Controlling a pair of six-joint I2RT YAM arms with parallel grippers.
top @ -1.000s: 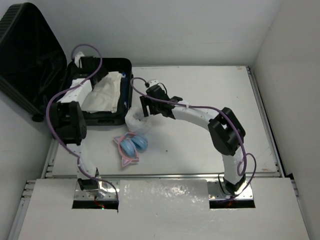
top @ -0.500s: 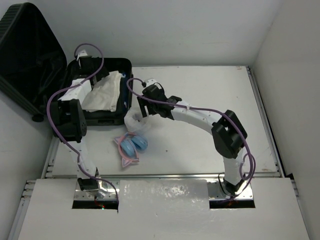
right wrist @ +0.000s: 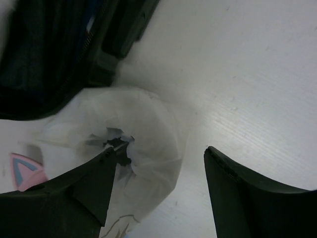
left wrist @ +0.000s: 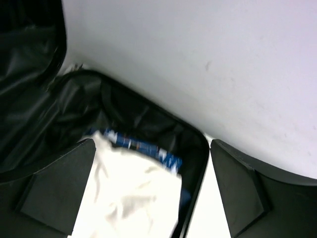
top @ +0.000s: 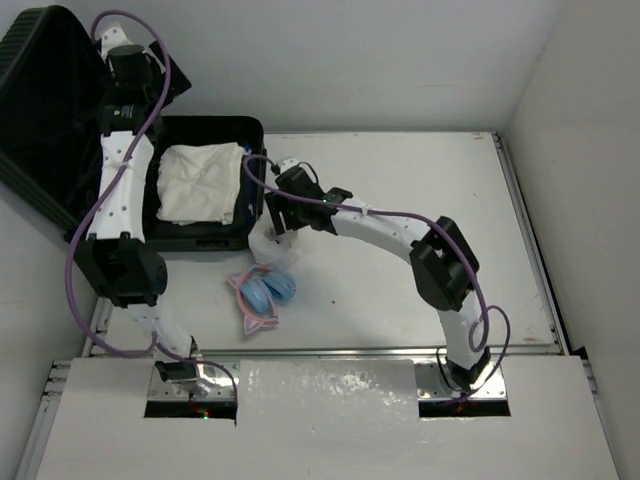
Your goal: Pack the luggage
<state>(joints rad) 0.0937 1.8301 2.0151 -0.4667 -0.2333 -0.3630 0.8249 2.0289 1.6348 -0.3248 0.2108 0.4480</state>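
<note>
The right jaws, spread and empty, hover over the plastic bag, with the open luggage just beside it at ten o'clock; the left jaws hang spread wide above the luggage.

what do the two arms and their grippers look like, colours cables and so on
The left arm and right arm match: white link shells between chunky black joint housings, with a loose purple cable running along each. The left gripper and right gripper are black, each with two flat, wedge-shaped matte fingers. No markings or labels are readable.
</note>
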